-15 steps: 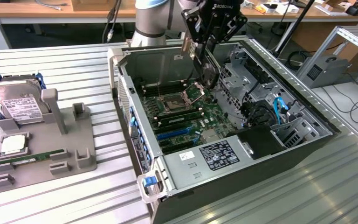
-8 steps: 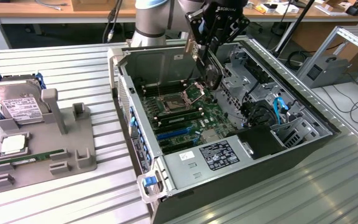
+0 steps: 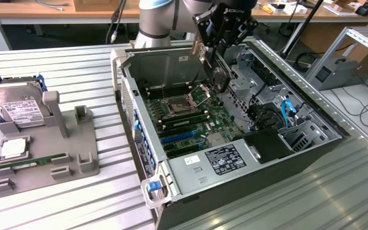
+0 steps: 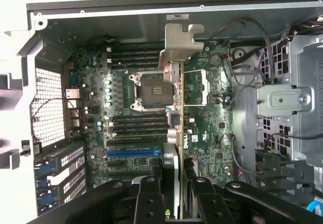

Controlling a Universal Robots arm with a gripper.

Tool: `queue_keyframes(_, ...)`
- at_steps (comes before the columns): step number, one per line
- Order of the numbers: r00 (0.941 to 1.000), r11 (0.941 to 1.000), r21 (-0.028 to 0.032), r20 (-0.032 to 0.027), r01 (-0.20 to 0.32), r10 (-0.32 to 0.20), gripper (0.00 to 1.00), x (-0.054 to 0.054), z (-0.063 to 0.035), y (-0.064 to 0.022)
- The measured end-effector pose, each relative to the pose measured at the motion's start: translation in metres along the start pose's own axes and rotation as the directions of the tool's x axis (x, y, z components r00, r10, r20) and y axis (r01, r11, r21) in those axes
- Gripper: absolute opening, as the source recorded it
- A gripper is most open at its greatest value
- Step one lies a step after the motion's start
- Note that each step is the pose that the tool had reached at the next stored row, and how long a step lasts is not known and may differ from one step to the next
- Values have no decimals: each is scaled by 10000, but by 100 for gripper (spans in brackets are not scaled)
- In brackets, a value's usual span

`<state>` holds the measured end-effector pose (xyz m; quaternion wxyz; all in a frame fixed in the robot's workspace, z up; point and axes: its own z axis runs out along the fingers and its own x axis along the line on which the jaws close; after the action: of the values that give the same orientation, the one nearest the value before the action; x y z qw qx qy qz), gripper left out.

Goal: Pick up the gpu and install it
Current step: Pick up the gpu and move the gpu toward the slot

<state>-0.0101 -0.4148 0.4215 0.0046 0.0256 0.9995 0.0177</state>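
Note:
My gripper (image 3: 212,45) hangs over the open computer case (image 3: 171,182), shut on the gpu (image 3: 218,75). The gpu is a dark card held on edge, with its lower edge above the motherboard (image 3: 193,117). In the wrist view the gpu (image 4: 175,128) appears edge-on between the black fingers (image 4: 148,201), and its silver bracket (image 4: 179,47) points toward the case's far wall. It floats over the board near the CPU socket (image 4: 150,90), clear of the blue expansion slot (image 4: 132,152). The gripper (image 4: 175,196) clamps the card around its middle.
On the slatted table at the exterior view's left, a grey fixture (image 3: 40,153) holds a silver hard drive (image 3: 17,108) and a green memory stick (image 3: 40,160). Drive cages (image 3: 267,100), blue cables (image 3: 288,112) and a black power supply shroud (image 3: 270,146) crowd the case's right side.

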Motion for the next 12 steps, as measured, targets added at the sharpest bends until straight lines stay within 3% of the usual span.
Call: queue_keyframes(12,10000,10000,0,0,0,0,27,-106,50,4)
